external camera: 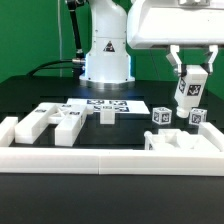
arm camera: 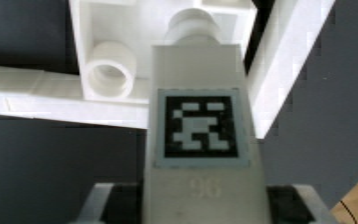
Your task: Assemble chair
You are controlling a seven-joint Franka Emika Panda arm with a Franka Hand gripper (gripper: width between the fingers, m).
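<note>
My gripper [external camera: 190,92] hangs at the exterior view's right, shut on a white chair leg [external camera: 190,90] that points downward and shows a black-and-white tag. In the wrist view the leg [arm camera: 199,110] runs away from my gripper [arm camera: 197,208], with a round peg at its far end. Dark fingers [arm camera: 115,205] press on both of its sides. Below the leg lies a chunky white chair piece [external camera: 182,142] with a round socket [arm camera: 112,72]. The leg's tip hovers just above that piece, and I cannot tell whether they touch.
More white chair parts lie on the black table: two blocky pieces [external camera: 38,122] [external camera: 70,125] at the left, a short bar [external camera: 107,114], and two small tagged blocks [external camera: 161,116] [external camera: 196,118]. The marker board [external camera: 105,104] lies behind them. A low white border rail [external camera: 90,156] runs along the front.
</note>
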